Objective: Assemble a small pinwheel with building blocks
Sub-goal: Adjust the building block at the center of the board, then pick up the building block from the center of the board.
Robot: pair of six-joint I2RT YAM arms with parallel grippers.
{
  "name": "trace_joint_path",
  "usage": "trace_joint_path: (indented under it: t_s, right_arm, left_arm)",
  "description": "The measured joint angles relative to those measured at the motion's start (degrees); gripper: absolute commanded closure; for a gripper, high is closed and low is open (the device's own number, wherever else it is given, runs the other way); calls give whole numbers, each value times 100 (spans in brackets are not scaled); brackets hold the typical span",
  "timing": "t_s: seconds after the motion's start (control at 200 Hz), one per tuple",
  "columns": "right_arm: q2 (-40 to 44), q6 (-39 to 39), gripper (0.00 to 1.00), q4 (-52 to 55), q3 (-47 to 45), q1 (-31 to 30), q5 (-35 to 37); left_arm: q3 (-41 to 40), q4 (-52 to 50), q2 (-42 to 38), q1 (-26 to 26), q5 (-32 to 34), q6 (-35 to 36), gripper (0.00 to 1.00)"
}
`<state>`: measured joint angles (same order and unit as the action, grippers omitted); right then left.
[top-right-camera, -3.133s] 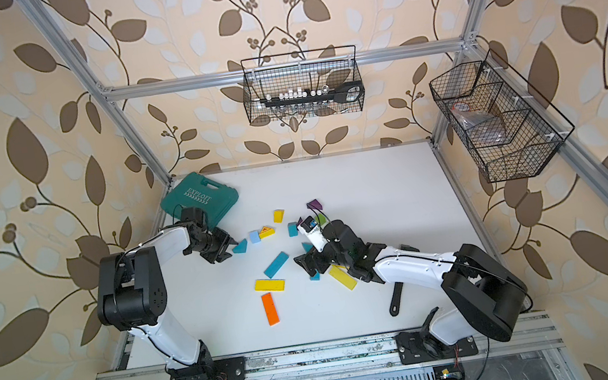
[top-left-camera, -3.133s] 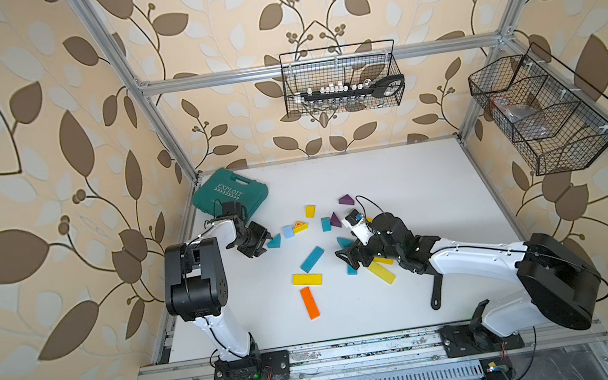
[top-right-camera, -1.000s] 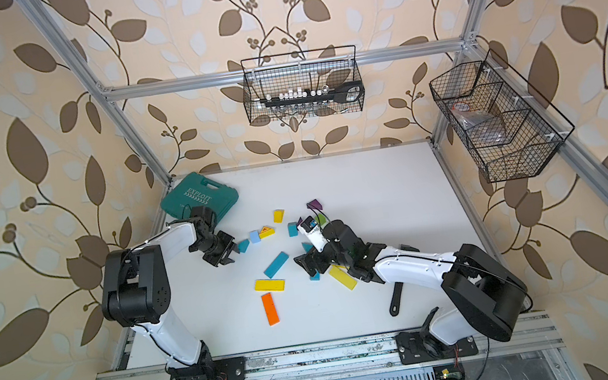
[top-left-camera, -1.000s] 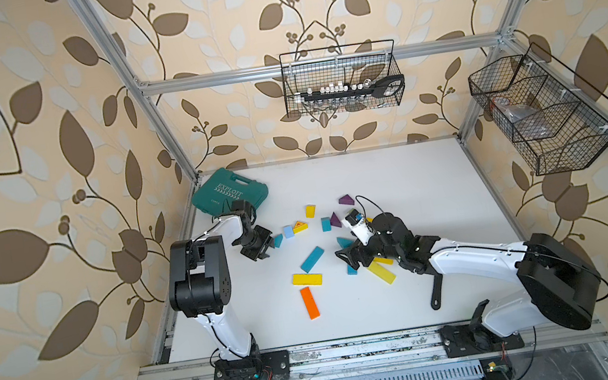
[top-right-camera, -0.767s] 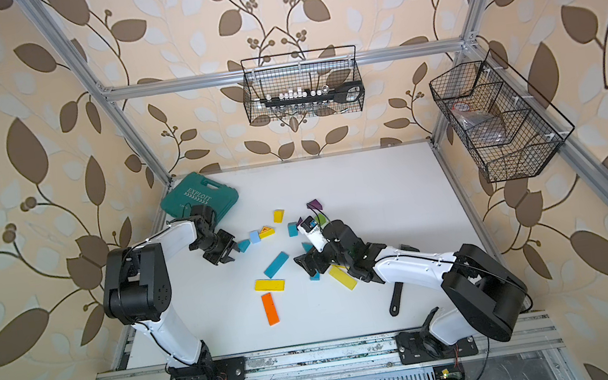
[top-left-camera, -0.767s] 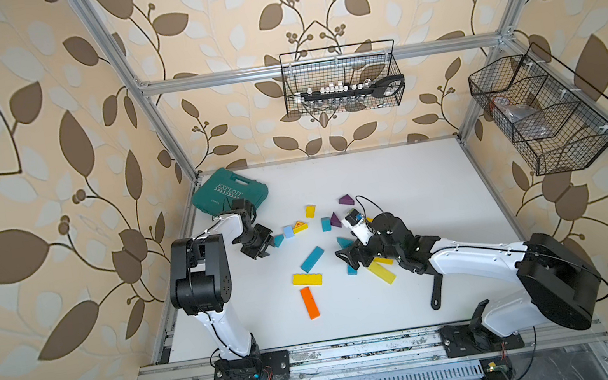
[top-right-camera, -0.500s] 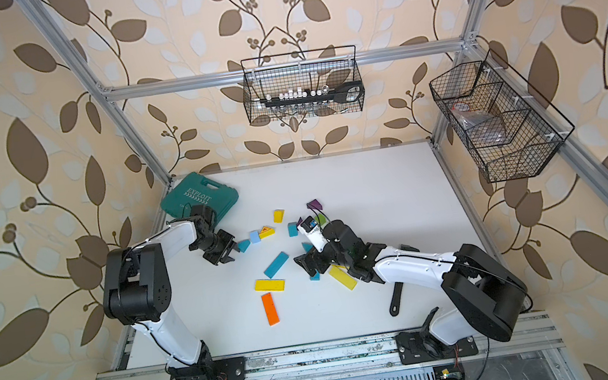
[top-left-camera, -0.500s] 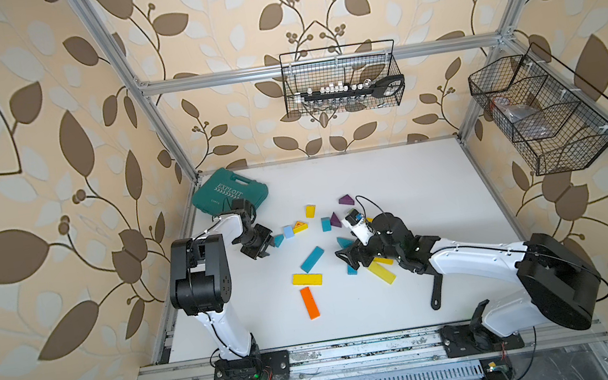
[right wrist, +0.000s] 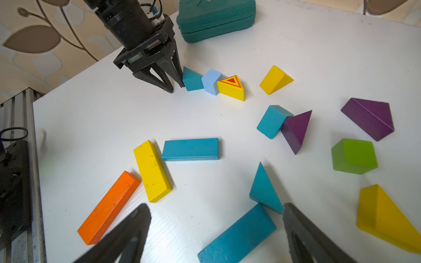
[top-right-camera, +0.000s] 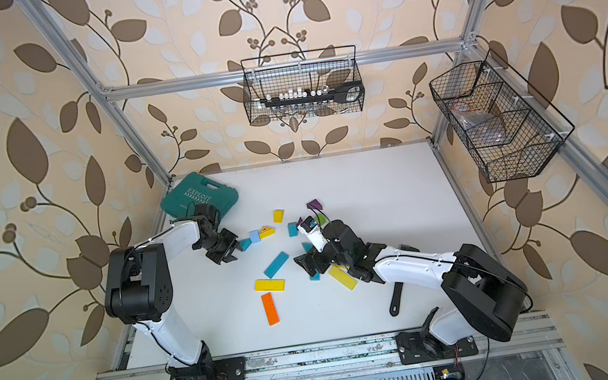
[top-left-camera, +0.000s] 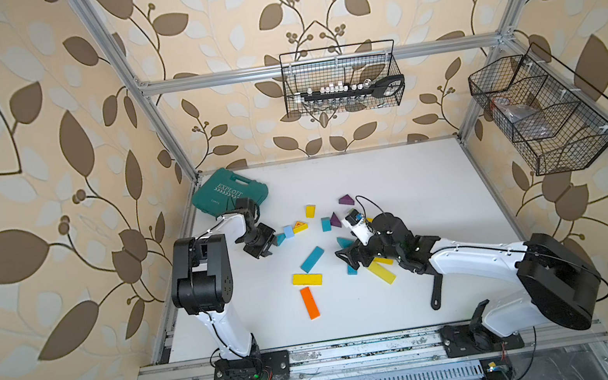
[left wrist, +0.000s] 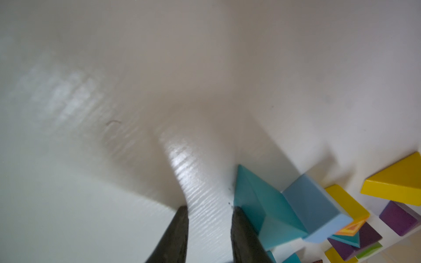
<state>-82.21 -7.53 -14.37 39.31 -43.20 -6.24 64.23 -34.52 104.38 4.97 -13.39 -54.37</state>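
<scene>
The building blocks lie scattered on the white table (top-left-camera: pixel 397 193). A teal wedge (top-left-camera: pixel 280 239) (right wrist: pixel 191 79), a pale blue cube (top-left-camera: pixel 288 231) (right wrist: pixel 211 80) and a yellow triangle (top-left-camera: pixel 300 226) form a touching row. My left gripper (top-left-camera: pixel 268 250) (top-right-camera: pixel 233 255) (left wrist: pixel 209 208) (right wrist: pixel 176 88) is partly open with nothing in it. It points down at the table, with one finger against the teal wedge (left wrist: pixel 255 200). My right gripper (top-left-camera: pixel 345 259) (top-right-camera: pixel 303 264) (right wrist: pixel 216 208) stands wide open low over a teal bar (right wrist: pixel 237 234), beside a second teal wedge (right wrist: pixel 264 189).
A teal bar (top-left-camera: pixel 312 259), yellow bar (top-left-camera: pixel 307 279) and orange bar (top-left-camera: pixel 310 303) lie mid-table. Purple wedges (top-left-camera: pixel 346 200), a green block (right wrist: pixel 354 156) and a yellow wedge (right wrist: pixel 382 218) sit further right. The teal case (top-left-camera: pixel 229 191) is behind the left gripper. A dark wrench (top-left-camera: pixel 437 291) lies under the right arm.
The left arm's elbow has shifted slightly, and its gripper stays beside the teal wedge. The right arm has not moved.
</scene>
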Motion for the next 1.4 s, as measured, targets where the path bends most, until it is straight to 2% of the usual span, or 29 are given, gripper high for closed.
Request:
trace_joint_path:
  t_s: [0.115,0.215,0.3,0.355,0.475,0.62,0.77,0.96,1.11,1.235,1.399]
  right_arm:
    - [0,0,8,0,0,0,2]
    - [0,-24,11,44,2,0,48]
    - [-7,-109,12,339,114,0,212]
    - [-39,-197,16,599,310,0,369]
    - [-293,-470,19,1108,1038,22,739]
    - [-916,-988,19,1655,2131,37,977]
    - [-2184,-1644,19,2406,3676,46,1178]
    - [-4124,-2452,20,3729,6030,46,1792]
    - [-5366,-2798,22,4538,7538,46,2151]
    - [-5963,-2942,23,4900,8223,46,2264]
    - [-6347,-3064,30,5119,8745,46,2409]
  left_arm:
    - [0,-7,0,0,7,2,65]
    - [-9,-52,-39,0,37,4,56]
    - [-76,-240,-184,-2,170,107,36]
    - [-111,-424,-341,-2,280,94,24]
    - [-114,-793,-1049,-57,516,337,1]
    - [-74,-984,-2177,-205,605,616,1]
    - [138,-1228,-2940,-238,732,960,1]
    - [232,-1572,-3077,-238,850,1320,1]
    - [219,-1709,-3080,-238,839,1534,1]
    - [212,-1757,-3084,-238,831,1593,1]
    - [208,-1814,-3099,-238,837,1659,1]
